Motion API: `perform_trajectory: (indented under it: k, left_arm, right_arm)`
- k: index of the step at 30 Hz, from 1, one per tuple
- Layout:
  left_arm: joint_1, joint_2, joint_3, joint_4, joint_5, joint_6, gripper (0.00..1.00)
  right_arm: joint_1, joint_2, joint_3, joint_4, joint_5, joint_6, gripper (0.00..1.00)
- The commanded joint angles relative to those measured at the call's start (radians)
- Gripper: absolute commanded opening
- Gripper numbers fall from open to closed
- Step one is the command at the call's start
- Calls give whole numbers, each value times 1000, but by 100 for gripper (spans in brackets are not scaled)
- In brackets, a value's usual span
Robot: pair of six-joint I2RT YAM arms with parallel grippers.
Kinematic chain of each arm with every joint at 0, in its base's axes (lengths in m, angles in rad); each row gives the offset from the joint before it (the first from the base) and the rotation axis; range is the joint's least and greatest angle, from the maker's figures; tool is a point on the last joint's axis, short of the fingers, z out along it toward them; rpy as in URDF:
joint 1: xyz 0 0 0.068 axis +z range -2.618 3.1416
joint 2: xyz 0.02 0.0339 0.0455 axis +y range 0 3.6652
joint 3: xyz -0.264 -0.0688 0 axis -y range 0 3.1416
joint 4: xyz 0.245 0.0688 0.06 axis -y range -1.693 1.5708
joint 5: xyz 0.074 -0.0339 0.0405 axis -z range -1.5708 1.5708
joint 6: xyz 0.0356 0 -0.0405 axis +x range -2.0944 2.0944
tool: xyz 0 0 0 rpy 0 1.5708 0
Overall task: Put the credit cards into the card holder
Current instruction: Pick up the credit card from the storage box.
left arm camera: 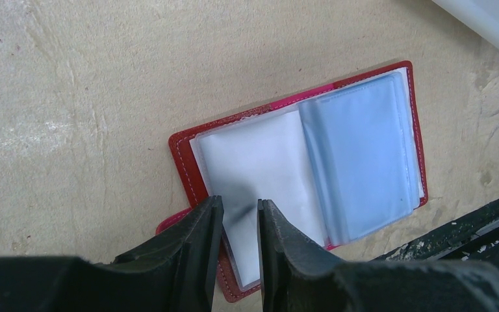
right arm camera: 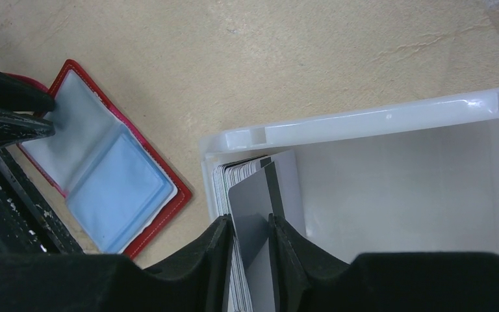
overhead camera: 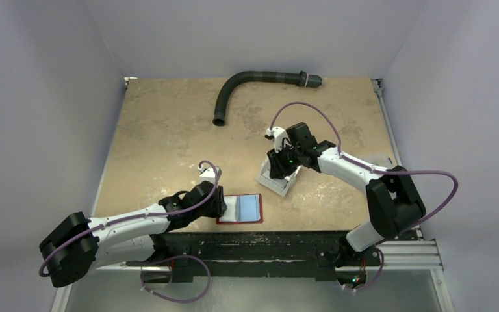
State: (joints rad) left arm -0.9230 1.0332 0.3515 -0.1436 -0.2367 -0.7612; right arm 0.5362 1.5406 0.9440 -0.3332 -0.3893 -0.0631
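The wallet looks empty. In the bin beside it, the right tool is closing on one card. The left tool is not gripping the wallet.

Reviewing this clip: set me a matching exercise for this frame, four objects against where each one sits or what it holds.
Things:
1. dark-red folding leather-like card holder
2. grey plastic credit card with a dark stripe
3. white rectangular plastic bin
4. dark curved corrugated hose

Places or states:
a. lying at the far edge of the table
b. between the closing fingers of the right gripper
c. lying open near the table's front edge
d. containing a stack of cards on edge

Pairs: 1-c; 2-b; 3-d; 4-a.
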Motion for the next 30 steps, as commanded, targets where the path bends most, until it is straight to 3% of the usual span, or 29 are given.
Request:
perform_trajectory:
  k: [1,11,16,27,30]
  left_arm:
    - [7,-9,28,18,5,26,31]
    - [7,-13,27,14,15,17,31]
    - [7,-32,39,-4,25,16,32]
    - [7,-37,41,-16,37,-5,32]
    - [7,-35,42,-15,37,-11,32]
  right_arm:
    - [1,-52,-10,9,-35,20,32]
    - [2,-60,0,-4,7,22,19]
    - [1,-53,12,-19,118,31,0]
    - [1,-4,17,18,633,89,0]
    - [2,30,35,8,693,92,0]
